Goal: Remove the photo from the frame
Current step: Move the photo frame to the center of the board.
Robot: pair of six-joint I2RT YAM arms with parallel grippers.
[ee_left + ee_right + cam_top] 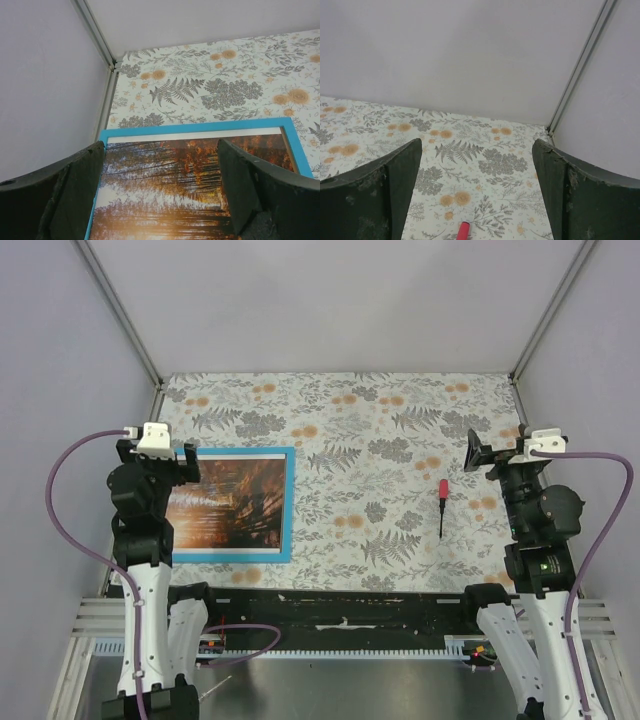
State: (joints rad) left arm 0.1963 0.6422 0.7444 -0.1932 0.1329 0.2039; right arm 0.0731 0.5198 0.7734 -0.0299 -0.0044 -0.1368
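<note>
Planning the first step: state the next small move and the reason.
Probably move the open right gripper left toward the red-handled screwdriver to lift it: the orange autumn-forest photo print lies face up inside the thin bright-blue rectangular frame, flat on the floral table cover, beneath the left gripper.

A red-handled screwdriver (442, 502) is lying flat on the right half of a floral-covered worktop (380, 440), its dark shaft pointing toward the near edge. Pale grey walls (340, 300) are enclosing the patterned surface.
</note>
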